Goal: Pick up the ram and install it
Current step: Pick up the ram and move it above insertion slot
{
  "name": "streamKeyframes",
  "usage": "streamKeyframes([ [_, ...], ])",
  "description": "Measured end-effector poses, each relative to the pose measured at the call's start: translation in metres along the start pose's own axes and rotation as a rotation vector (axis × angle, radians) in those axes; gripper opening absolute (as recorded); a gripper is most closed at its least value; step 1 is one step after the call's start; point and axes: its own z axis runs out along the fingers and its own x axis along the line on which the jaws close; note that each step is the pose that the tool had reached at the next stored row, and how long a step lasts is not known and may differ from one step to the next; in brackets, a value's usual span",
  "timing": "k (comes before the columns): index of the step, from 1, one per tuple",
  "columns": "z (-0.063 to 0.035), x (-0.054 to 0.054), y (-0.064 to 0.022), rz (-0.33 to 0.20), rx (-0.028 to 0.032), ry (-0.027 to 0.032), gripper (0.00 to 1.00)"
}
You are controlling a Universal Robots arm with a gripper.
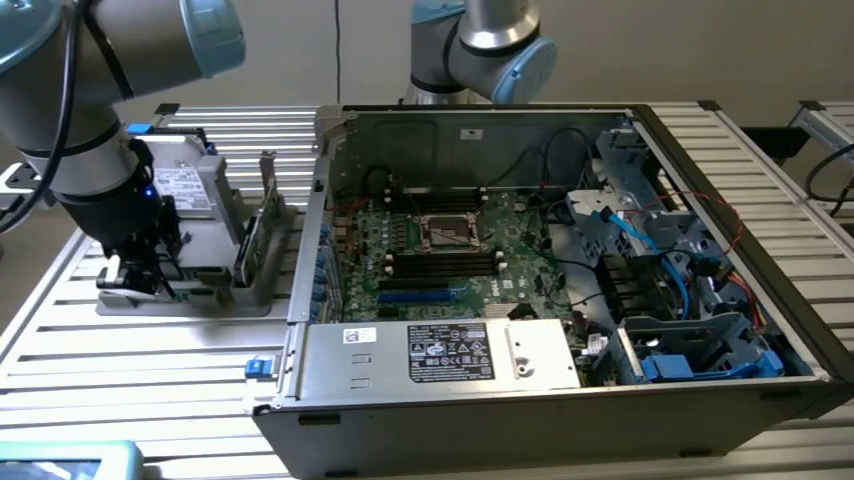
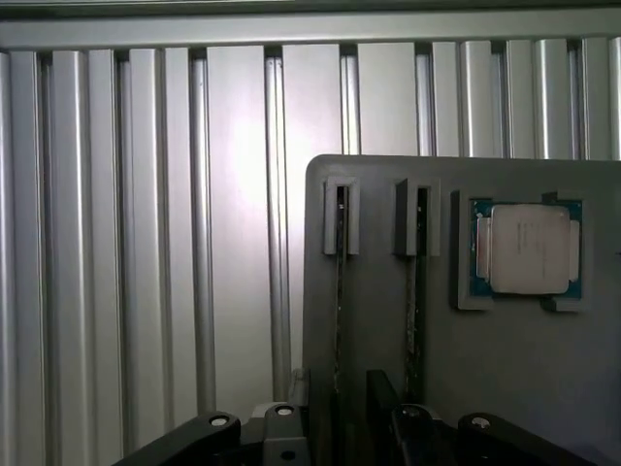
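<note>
A grey robot arm with pale blue joint caps [image 1: 80,120] reached down at the exterior view's left, its black jaws lowered over a flat grey plastic holder [image 1: 200,292] that sat on the slatted aluminium desk [image 1: 134,350], beside the open black computer case [image 1: 534,415]. The jaws stood part open, grasping nothing. In the wrist view the ram [image 2: 340,291], a slim dark-green circuit-board stick seen edge-on, stood in the holder's narrow slot [image 2: 341,218], and its near end ran in between the jaws; whether they touched it could not be told. A second, similar edge-on stick [image 2: 418,291] stood in the neighbouring slot, parallel to the first and just beside it. Beyond that one, a square silvery processor chip on a blue-green board [image 2: 527,249] lay flat in its own recess of the same holder. Inside the case, the green motherboard [image 1: 514,240] lay with its long black memory slots [image 1: 441,265] on either side of the square metal processor socket [image 1: 449,232], well apart from the ram. A white label [image 1: 450,353] faced up on the case's silver power-supply box.
</note>
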Motion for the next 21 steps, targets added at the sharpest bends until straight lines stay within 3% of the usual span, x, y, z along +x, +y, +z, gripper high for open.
streamKeyframes([
  [11,0.0109,0.0,-0.0002,-0.002,0.0,0.0003,0.36],
  [13,0.0113,0.0,-0.0001,-0.003,-0.0002,0.0006,0.34],
  [15,0.0108,0.0,0.0002,-0.004,-0.0002,0.0007,0.22],
  [16,0.009,0.0,0.0003,-0.005,0.0,0.0005,0.22],
  [18,0.0007,0.0,0.0006,-0.007,-0.0001,0.0006,0.12],
  [21,-0.0129,0.0,0.001,-0.009,-0.0002,0.0007,0.12],
])
